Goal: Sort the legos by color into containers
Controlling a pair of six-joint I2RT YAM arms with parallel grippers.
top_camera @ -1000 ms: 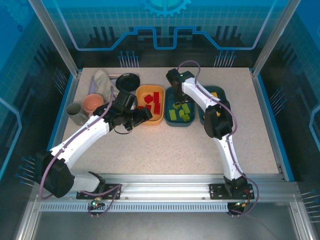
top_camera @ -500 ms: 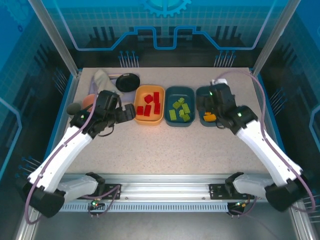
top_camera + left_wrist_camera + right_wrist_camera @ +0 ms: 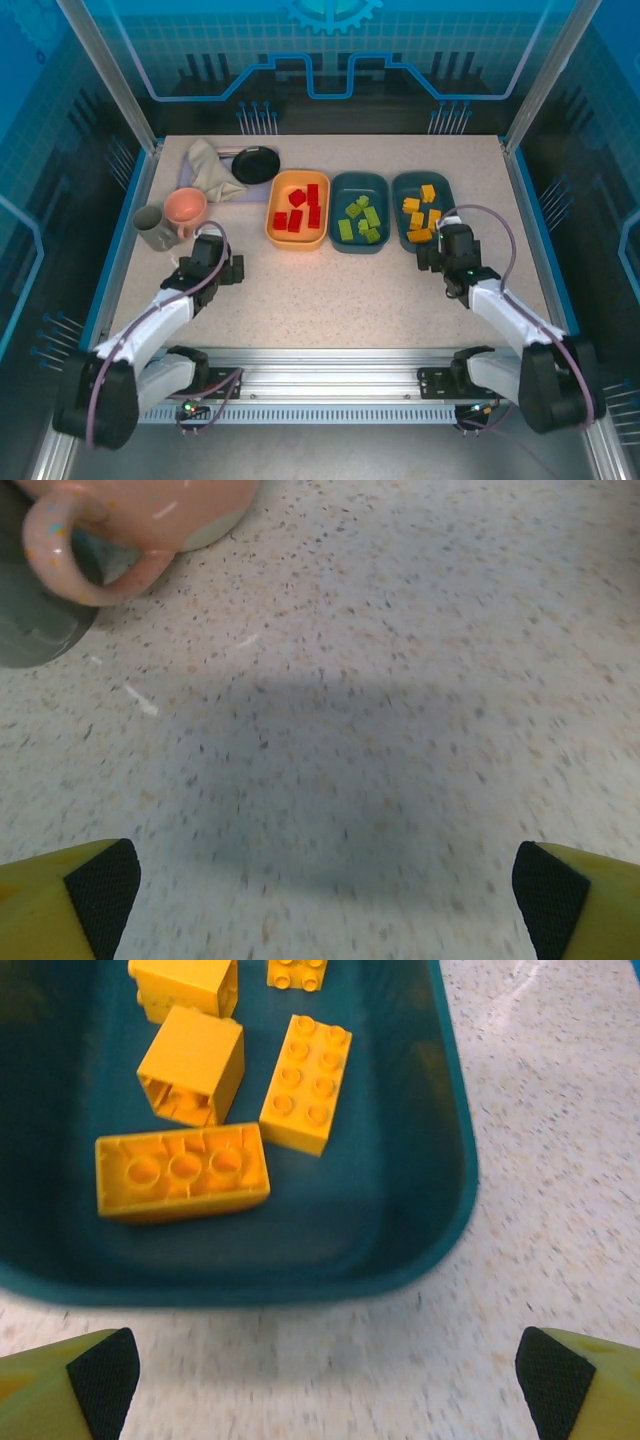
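Three containers stand in a row at the back. The light orange tray (image 3: pixel 300 239) holds red legos (image 3: pixel 298 210). Green legos (image 3: pixel 362 220) lie in the middle teal tray (image 3: pixel 357 247), and yellow legos (image 3: pixel 420 215) in the right teal tray (image 3: pixel 400 215). My right gripper (image 3: pixel 443 244) hovers open and empty just in front of that tray (image 3: pixel 400 1210). In the right wrist view, several yellow bricks (image 3: pixel 183 1172) lie beyond my open right gripper (image 3: pixel 325 1375). My left gripper (image 3: pixel 210 260) is open over bare table near the cups. The left wrist view shows nothing between the pads of my left gripper (image 3: pixel 322 890).
A pink cup (image 3: pixel 185 208) (image 3: pixel 140 520) and a grey cup (image 3: pixel 152 228) (image 3: pixel 30 630) stand at the left, just beyond the left gripper. A black round dish (image 3: pixel 256 163) and a crumpled cloth (image 3: pixel 210 165) lie at the back left.
Both arms have drawn back from the trays toward the near edge and folded low. The right gripper left the teal trays, and both sets of jaws have opened wider.
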